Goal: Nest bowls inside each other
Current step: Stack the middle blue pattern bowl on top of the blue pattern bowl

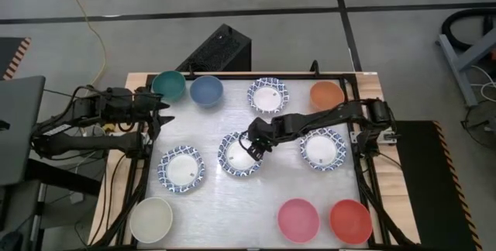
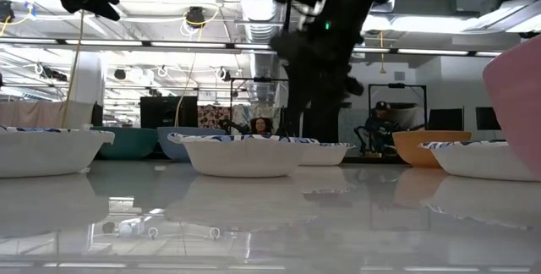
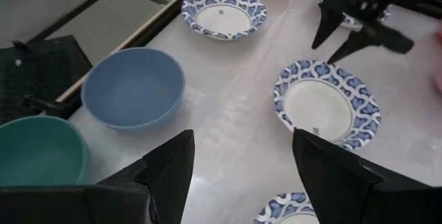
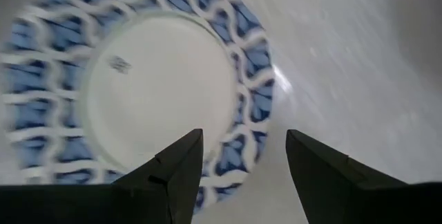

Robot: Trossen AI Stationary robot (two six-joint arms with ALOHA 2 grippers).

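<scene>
The right claw [image 1: 252, 149] hangs with its fingers spread wide over the rim of the blue-patterned bowl [image 1: 238, 155] in the middle of the worktop [image 1: 232, 212] — gripping nothing — while the left claw [image 1: 160, 110], also spread and empty, waits by the teal bowl [image 1: 168, 86] near the far left corner.

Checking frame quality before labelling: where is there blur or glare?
Right wrist view: the patterned bowl under the open right gripper is motion-smeared. Low view: the glossy table mirrors the ceiling lights. High and left wrist views: sharp.
</scene>
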